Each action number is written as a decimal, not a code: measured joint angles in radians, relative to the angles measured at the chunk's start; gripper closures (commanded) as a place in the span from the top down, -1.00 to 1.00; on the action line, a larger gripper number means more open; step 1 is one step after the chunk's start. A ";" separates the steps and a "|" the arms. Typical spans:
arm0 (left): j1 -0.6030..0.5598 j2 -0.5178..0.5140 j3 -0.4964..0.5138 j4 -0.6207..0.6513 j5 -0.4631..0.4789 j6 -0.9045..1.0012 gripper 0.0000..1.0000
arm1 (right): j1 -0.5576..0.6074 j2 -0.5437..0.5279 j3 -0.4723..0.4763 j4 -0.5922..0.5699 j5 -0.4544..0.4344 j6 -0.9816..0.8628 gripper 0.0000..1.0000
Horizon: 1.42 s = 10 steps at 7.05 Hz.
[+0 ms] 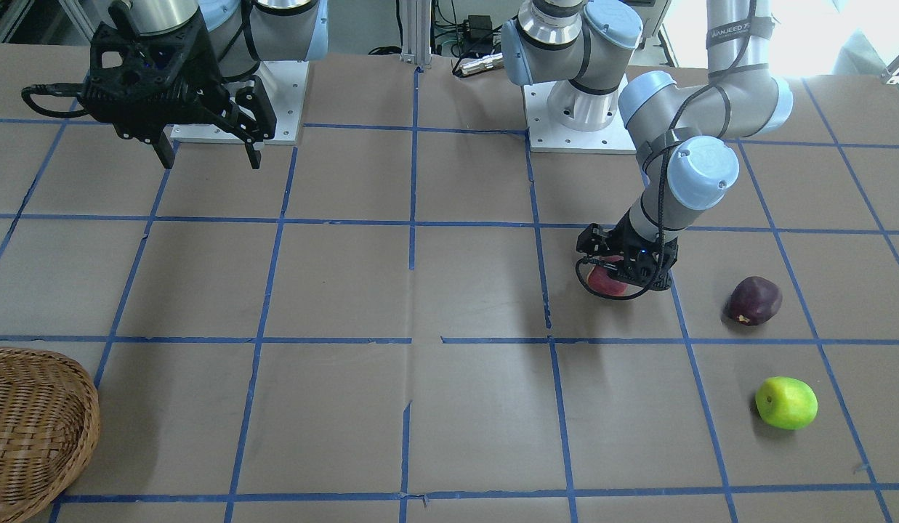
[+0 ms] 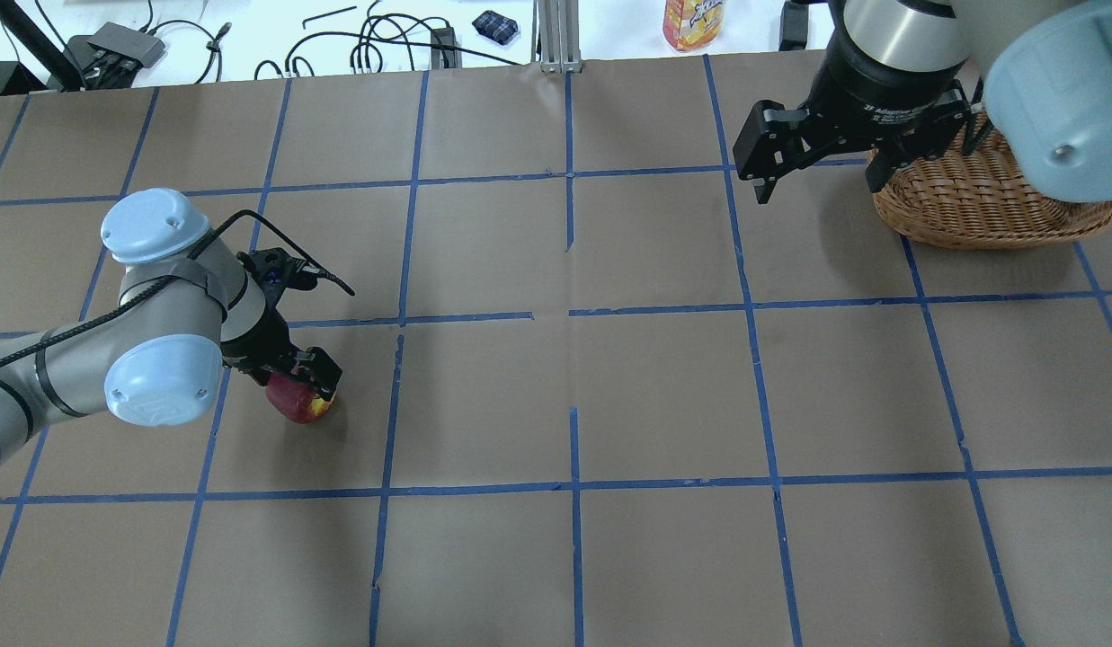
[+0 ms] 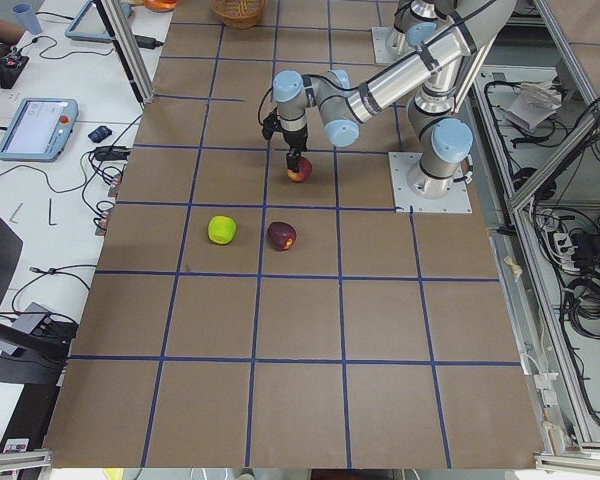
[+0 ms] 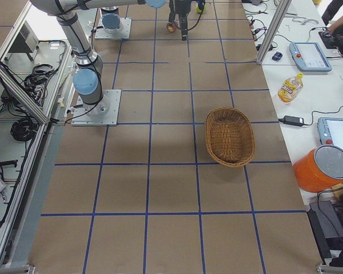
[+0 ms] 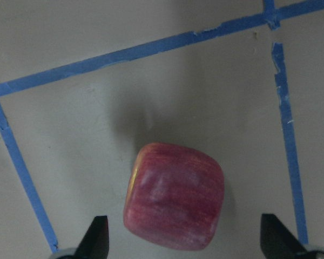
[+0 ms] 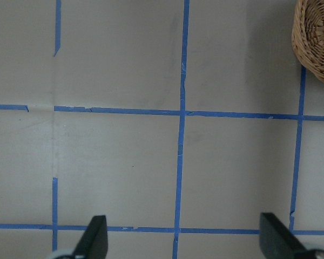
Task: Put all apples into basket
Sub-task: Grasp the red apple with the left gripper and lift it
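Observation:
The matte red apple (image 5: pixel 175 202) lies on the table just below the wide-apart fingers of my left gripper (image 1: pixel 610 280), which is open above it (image 2: pixel 297 406). The fingertips (image 5: pixel 97 237) do not touch the apple. The dark purple apple (image 1: pixel 754 300) and the lime green apple (image 1: pixel 785 402) lie on the table beyond it, towards the robot's left end. The wicker basket (image 2: pixel 978 202) stands at the far right (image 1: pixel 27 428). My right gripper (image 2: pixel 818 184) is open and empty, held high beside the basket.
Blue tape lines (image 2: pixel 569 314) grid the brown table. Cables and an orange bottle (image 2: pixel 690 22) lie past the far edge. The two arm bases (image 1: pixel 580 123) stand at the robot's side.

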State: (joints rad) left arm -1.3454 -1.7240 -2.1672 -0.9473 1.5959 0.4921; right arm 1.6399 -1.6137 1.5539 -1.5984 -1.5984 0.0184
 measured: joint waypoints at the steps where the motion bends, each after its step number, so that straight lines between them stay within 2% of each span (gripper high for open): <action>1: 0.003 -0.016 -0.024 0.066 -0.002 0.003 -0.30 | 0.000 0.000 0.000 0.000 0.000 0.000 1.00; 2: 0.003 -0.024 -0.039 0.132 -0.001 0.006 -0.91 | 0.000 0.000 0.000 -0.001 0.000 0.000 1.00; 4: -0.012 -0.002 -0.031 0.171 -0.024 -0.014 -0.92 | -0.001 0.000 0.000 -0.001 0.000 0.000 1.00; 5: -0.047 0.007 -0.010 0.170 -0.050 -0.086 -0.92 | -0.001 0.000 0.000 -0.001 0.000 0.000 1.00; 7: -0.249 -0.016 0.077 0.170 -0.094 -0.446 -0.92 | 0.000 0.000 0.000 -0.002 0.000 0.000 1.00; 8: -0.372 -0.047 0.132 0.184 -0.172 -0.707 -0.92 | -0.001 0.001 0.000 -0.002 0.000 0.000 1.00; 9: -0.481 -0.094 0.178 0.239 -0.276 -0.976 -0.92 | -0.001 0.001 0.000 -0.002 0.000 0.000 1.00; 10: -0.574 -0.151 0.203 0.316 -0.329 -1.164 -0.88 | 0.000 0.001 0.000 -0.001 0.000 0.000 1.00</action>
State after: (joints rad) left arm -1.9196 -1.8751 -1.9638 -0.6315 1.2669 -0.6715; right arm 1.6397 -1.6131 1.5539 -1.5993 -1.5984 0.0181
